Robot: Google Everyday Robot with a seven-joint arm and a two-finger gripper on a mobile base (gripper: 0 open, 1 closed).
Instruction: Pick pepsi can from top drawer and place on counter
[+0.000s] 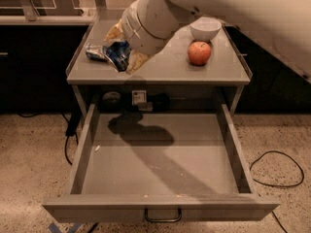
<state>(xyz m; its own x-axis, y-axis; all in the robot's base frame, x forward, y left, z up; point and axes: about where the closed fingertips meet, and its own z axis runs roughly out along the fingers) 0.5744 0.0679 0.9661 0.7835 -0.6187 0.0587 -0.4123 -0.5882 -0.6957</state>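
My gripper (122, 56) is shut on the pepsi can (115, 54), a deep-blue can with white markings. It holds the can tilted just above the left front part of the grey counter (170, 68). The top drawer (160, 200) is pulled fully open below the counter, with a dark loop handle (163, 216) on its front. The drawer holds no can, just a small white box and a round object at its dark back, and a few small specks. The arm's shadow falls across the drawer floor.
A paler crushed can (93, 51) lies on the counter just left of and behind the held can. A red apple (199, 52) and a white bowl (205, 28) stand at the counter's right. Cables (272, 169) lie on the speckled floor on both sides.
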